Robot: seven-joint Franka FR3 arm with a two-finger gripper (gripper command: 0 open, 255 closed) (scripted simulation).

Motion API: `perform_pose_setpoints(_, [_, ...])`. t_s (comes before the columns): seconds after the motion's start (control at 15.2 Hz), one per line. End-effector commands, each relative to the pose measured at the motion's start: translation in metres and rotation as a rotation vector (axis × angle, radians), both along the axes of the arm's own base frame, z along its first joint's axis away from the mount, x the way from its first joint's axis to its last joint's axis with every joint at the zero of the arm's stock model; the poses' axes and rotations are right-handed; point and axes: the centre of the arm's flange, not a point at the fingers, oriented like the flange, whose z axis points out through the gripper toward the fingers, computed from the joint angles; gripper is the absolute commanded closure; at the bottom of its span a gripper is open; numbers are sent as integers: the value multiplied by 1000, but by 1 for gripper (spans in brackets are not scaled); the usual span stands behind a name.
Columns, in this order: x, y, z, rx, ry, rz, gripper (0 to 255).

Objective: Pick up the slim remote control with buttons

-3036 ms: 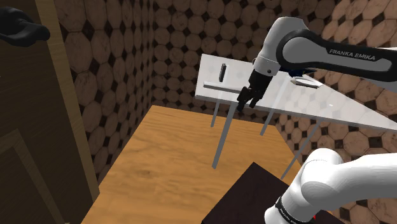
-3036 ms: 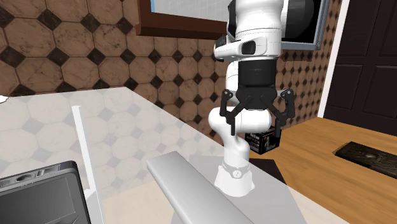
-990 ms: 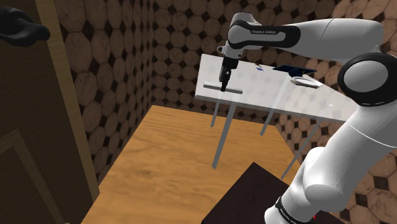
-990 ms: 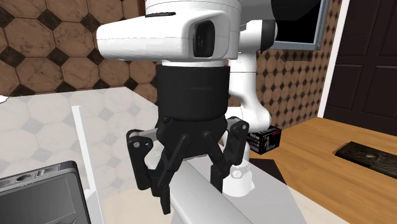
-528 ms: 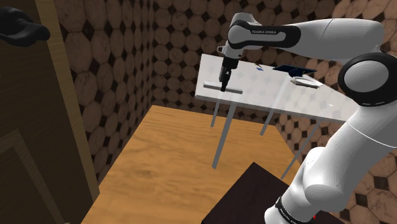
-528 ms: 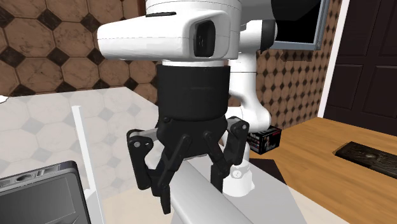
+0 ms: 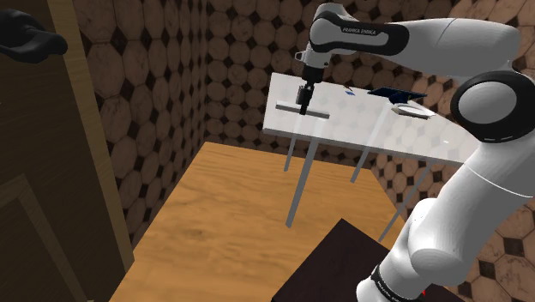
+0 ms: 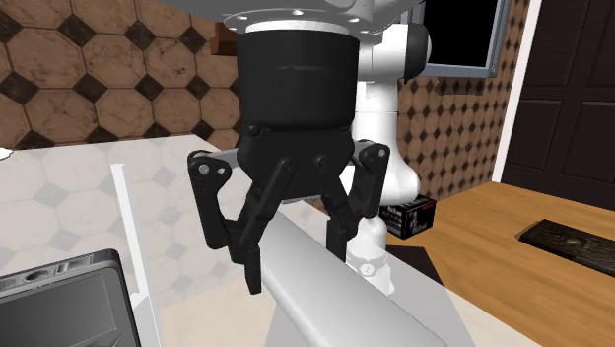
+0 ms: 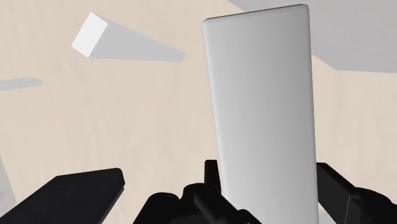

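The remote [image 8: 330, 291] is a long, slim, plain grey bar with no buttons showing. My gripper [image 8: 296, 246] is shut on it, one black finger [image 8: 252, 258] on each long side. In the shoulder view the gripper [image 7: 303, 101] holds the remote [image 7: 315, 114] level, just above the near left corner of the white table [image 7: 403, 133]. Seen from the wrist, the remote [image 9: 264, 108] runs away from the gripper [image 9: 267, 194] as a pale slab clasped between both fingers [image 9: 213, 181].
A dark flat device [image 8: 59, 296] lies beside the remote on the table. Farther along the table are a dark flat thing [image 7: 394, 91] and a white one [image 7: 411, 109]. A wooden door [image 7: 43, 172] stands at the shoulder view's left.
The gripper has risen a little with the remote clasped in it, so the bar now hangs slightly above the table. Three seconds ago the gripper stood open, away from the bar.
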Motion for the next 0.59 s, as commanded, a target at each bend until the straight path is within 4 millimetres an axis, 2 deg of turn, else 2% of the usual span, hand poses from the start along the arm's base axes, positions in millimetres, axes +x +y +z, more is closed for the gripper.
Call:
perform_pose_setpoints(0.0, [-1, 0, 10, 0, 0, 0, 255])
perform_pose_setpoints(0.4, [-1, 0, 42, 0, 0, 0, 255])
perform_pose_setpoints(0.53, [-1, 0, 42, 0, 0, 0, 255])
